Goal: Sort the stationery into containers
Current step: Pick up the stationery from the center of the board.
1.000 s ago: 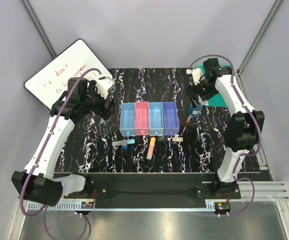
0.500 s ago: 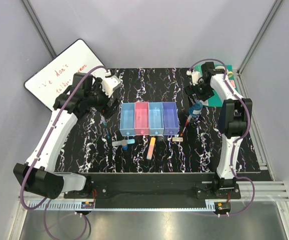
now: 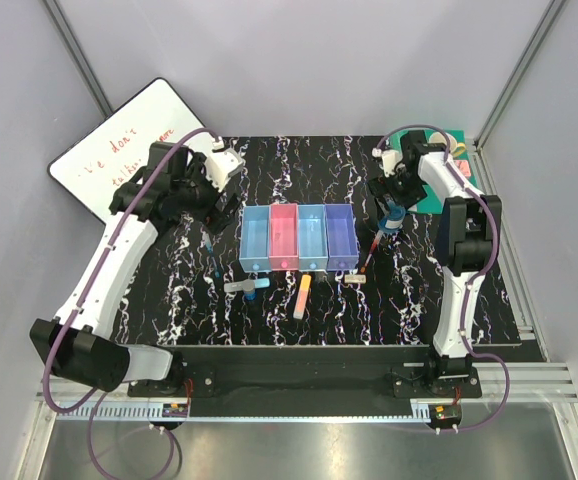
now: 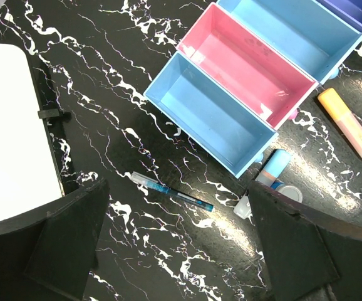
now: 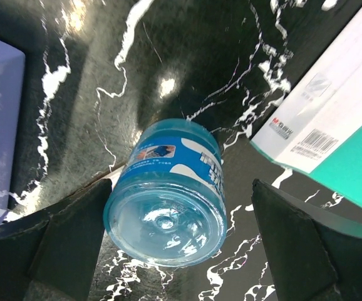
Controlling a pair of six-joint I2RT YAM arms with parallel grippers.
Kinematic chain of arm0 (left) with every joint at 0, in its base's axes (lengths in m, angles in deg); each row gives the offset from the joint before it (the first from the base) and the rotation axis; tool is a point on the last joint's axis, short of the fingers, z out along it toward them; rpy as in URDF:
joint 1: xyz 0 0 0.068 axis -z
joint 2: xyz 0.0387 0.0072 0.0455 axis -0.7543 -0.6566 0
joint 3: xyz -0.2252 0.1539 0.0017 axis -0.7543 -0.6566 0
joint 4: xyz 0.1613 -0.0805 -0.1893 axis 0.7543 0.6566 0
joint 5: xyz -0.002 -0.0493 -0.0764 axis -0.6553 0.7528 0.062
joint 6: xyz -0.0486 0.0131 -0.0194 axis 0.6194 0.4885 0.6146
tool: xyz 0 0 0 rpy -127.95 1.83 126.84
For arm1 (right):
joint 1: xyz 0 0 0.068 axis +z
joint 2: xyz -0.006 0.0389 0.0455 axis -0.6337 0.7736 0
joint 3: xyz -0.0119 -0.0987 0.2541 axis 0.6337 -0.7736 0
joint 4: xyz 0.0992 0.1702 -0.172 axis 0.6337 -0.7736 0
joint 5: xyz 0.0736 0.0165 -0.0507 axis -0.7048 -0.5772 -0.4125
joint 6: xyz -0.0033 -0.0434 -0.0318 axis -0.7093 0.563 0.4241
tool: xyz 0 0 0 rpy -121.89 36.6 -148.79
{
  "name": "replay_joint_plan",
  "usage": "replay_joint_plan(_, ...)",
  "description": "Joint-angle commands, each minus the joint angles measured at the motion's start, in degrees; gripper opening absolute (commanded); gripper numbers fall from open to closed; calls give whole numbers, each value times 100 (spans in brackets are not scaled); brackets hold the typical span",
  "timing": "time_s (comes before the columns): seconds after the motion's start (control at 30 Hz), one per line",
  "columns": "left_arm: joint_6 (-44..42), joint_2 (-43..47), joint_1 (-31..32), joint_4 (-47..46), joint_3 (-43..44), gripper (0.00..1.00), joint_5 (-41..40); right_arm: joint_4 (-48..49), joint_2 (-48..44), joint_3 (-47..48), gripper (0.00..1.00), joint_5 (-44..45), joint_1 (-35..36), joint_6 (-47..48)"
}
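Over the last second the right arm has lowered its hand (image 5: 182, 188) at the far right of the desk (image 3: 169, 290). It now hangs with fingers spread wide either side of the blue bottle (image 5: 165, 213), not gripping it. The left hand (image 4: 178, 188), equally wide, has edged over the blue pen (image 4: 171, 191) left of the bins (image 3: 283, 235). The bins look empty, so sorting seems not yet begun, and both hands look lined up for a first pick.
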Motion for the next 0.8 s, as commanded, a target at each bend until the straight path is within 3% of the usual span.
replay_joint_plan(0.0,-60,-17,29,-81,257,99,-61,85,-361,-143,100,157,1,-42)
replay_joint_plan(0.17,-60,-26,38,-81,231,99,-8,85,-607,-274,99,306,1,19)
replay_joint_plan(0.37,-16,-52,64,-81,257,99,36,93,-633,-336,89,403,1,-33)
replay_joint_plan(0.77,-25,-26,73,-81,213,99,18,313,-651,-740,84,623,211,11)
